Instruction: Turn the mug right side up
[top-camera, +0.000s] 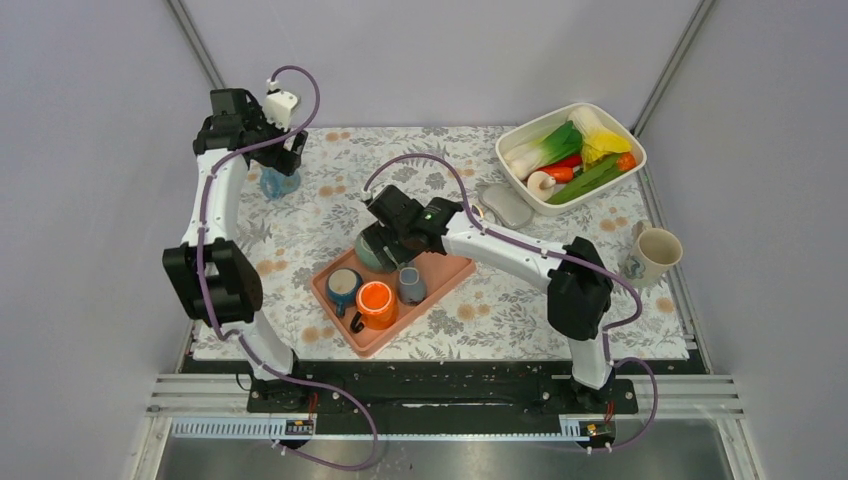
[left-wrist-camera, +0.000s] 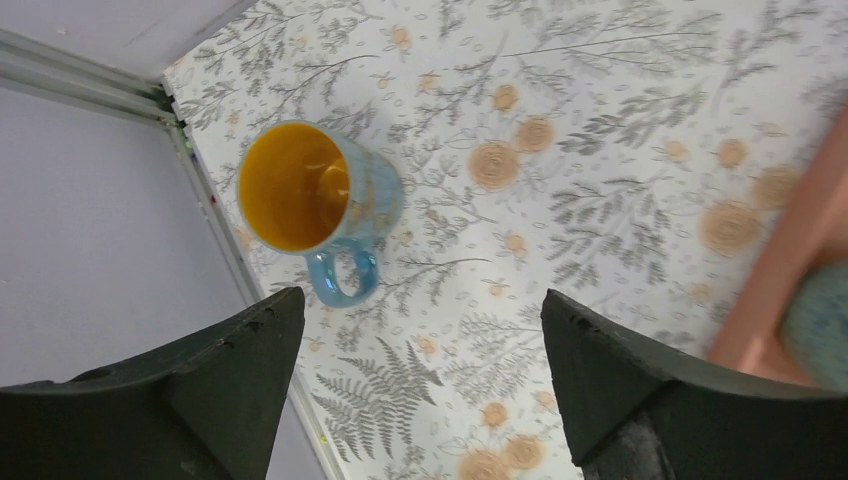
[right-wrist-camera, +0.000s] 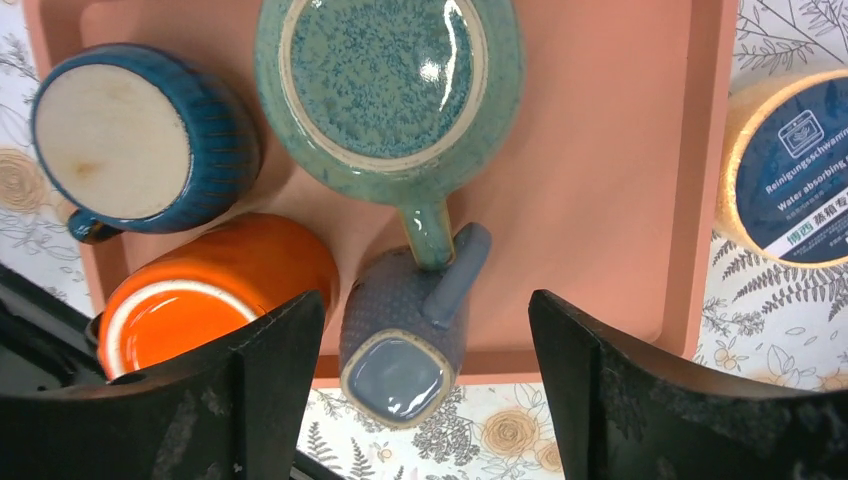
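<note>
left gripper (left-wrist-camera: 422, 303) jaws apart, empty, above upright blue mug (left-wrist-camera: 320, 190) | right gripper (right-wrist-camera: 425, 300) jaws apart over inverted green mug (right-wrist-camera: 385, 80) | risk: bumping grey mug (right-wrist-camera: 400, 350) beside its handle, toppling it on tray (right-wrist-camera: 620, 150)

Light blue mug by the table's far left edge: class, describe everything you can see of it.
The light blue mug looks like glazed ceramic, yellow-orange inside, with a loop handle. It stands upright and empty on the flowered tablecloth, close to the table's left edge. Nothing touches it; the left gripper is open, its fingers clear of it.
</note>
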